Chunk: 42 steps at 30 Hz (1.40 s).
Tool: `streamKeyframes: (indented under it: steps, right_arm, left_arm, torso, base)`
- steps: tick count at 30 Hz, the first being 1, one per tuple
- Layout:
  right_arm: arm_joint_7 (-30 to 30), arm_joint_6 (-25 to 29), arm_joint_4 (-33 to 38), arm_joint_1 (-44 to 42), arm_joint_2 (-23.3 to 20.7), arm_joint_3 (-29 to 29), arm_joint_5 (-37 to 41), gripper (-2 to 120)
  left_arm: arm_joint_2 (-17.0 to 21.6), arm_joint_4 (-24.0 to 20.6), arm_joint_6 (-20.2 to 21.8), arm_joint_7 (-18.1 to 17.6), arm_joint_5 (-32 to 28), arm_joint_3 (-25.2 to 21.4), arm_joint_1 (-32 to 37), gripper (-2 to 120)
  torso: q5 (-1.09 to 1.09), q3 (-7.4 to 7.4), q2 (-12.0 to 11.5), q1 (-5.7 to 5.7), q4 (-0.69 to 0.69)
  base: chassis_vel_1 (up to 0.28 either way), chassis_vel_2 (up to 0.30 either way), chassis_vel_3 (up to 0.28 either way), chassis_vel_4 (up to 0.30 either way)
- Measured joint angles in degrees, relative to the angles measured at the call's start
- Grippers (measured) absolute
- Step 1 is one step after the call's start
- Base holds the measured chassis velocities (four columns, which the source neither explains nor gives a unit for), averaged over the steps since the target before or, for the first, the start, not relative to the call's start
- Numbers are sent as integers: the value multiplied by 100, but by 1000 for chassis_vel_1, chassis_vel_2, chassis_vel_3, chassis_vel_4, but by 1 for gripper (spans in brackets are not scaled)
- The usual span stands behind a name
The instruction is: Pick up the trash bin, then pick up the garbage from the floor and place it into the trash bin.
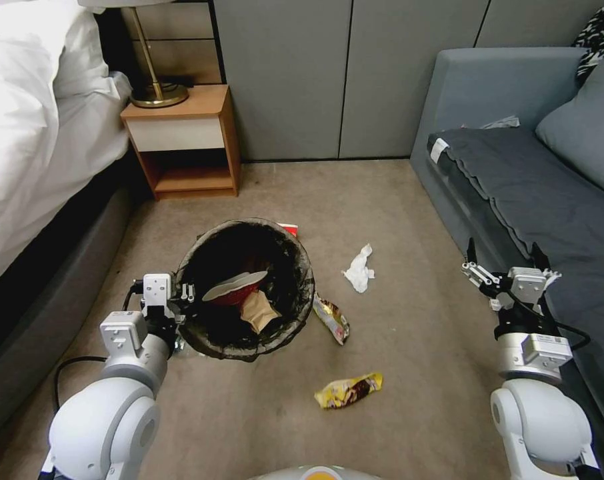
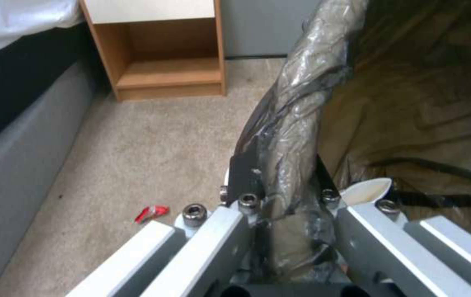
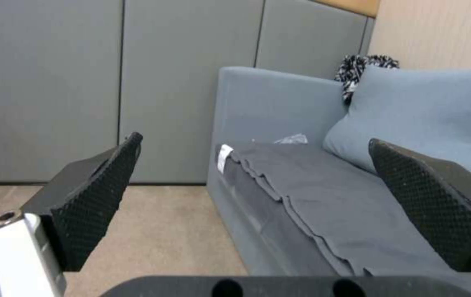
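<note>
While the left end effector point(image 1: 182, 293) pinches the trash bin point(image 1: 245, 343) rim above beige carpet point(image 1: 409, 373), the right end effector point(image 1: 505, 260) gapes empty beside the grey sofa point(image 1: 515, 180).

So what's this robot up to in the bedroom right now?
It is tidying litter off the beige carpet floor. Its left tool is shut on the rim of the small round bin lined with a dark bag, which already holds a red-and-white paper bowl and tan paper bag. Its right tool hangs open beside the grey sofa. A crumpled white tissue and two yellow snack wrappers lie on the carpet.
</note>
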Motion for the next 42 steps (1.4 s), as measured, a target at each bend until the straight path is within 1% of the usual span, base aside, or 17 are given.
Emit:
streamKeyframes:
  steps: [7,10,11,14,18,21,22,24,26,28,29,33,35,36,38,40,42]
  right_arm:
    - [261,-548,157,-40,-271,-154,170,100]
    - [554,-1197,173,73,-568,-351,295,100]
    - [554,-1197,173,73,-568,-351,295,100]
    - [687,-2158,167,361,-1001,-589,1054,100]
    - [695,-2580,84,520,-1249,-703,1537,100]
    - [637,-3670,-250,944,-2077,-976,2765,100]
    - [637,-3670,-250,944,-2077,-976,2765,100]
    - [508,-4284,-509,1294,-2530,-1202,3490,100]
    - [461,-4349,-641,1417,-2652,-1306,3741,100]
    - [372,-4433,-1134,1771,-2843,-1698,4253,100]
    - [443,-4435,-1395,1950,-2845,-1957,4590,100]
    - [568,-4433,-1861,2208,-2663,-2412,4754,100]
    - [646,-4424,-2222,2329,-2343,-2717,4778,100]
    - [646,-4424,-2222,2329,-2343,-2717,4778,100]
    - [696,-4408,-2604,2390,-1870,-2936,4696,100]
    - [714,-4405,-2682,2395,-1759,-2960,4695,100]
    - [798,-4394,-2920,2394,-1409,-2992,4764,100]
  left_arm:
    - [6,-1,-1,-2,0,22,-14,0]
    - [11,4,-1,-2,-1,30,-21,0]
    - [11,4,-1,-2,-1,30,-21,0]
    - [9,6,-1,-2,-1,23,-22,0]
    - [3,6,-1,-3,-1,3,-20,0]
    - [0,6,1,-6,-1,-33,-19,0]
    - [0,6,1,-6,-1,-33,-19,0]
    - [-4,6,5,-3,1,-37,-39,0]
    - [-6,6,6,-2,2,-37,-49,0]
    - [-16,14,8,-3,9,-37,-60,0]
    - [-22,27,8,-3,15,-38,-56,0]
    - [-36,54,6,-2,36,-46,-39,0]
    - [-39,65,5,-1,59,-48,-27,0]
    - [-39,65,5,-1,59,-48,-27,0]
    - [-31,68,4,7,68,-53,-20,0]
    - [-27,69,5,7,68,-55,-20,0]
    - [-9,78,4,20,68,-67,-16,0]
  torso:
    - [0,-1,0,0,0]
    - [1,-1,0,-1,0]
    - [1,-1,0,-1,0]
    - [1,-1,0,0,1]
    - [0,-1,0,0,1]
    - [1,-1,0,0,0]
    - [1,-1,0,0,0]
    - [0,0,0,-1,0]
    - [1,-1,1,0,0]
    - [-1,-1,0,0,1]
    - [1,0,0,0,1]
    - [-1,0,0,0,1]
    - [-1,0,0,0,1]
    - [-1,0,0,0,1]
    - [0,0,0,0,1]
    - [0,0,0,0,1]
    - [-1,0,0,0,1]
  base:
    - [-4,6,11,-2]
    - [0,0,0,0]
    - [0,0,0,0]
    - [0,0,0,0]
    - [0,0,0,0]
    - [0,0,0,0]
    - [0,0,0,0]
    - [0,0,0,0]
    - [0,0,0,0]
    - [0,0,0,0]
    - [0,0,0,0]
    - [0,0,0,0]
    - [0,0,0,0]
    - [0,0,0,0]
    - [0,0,0,0]
    - [0,0,0,0]
    - [0,0,0,0]
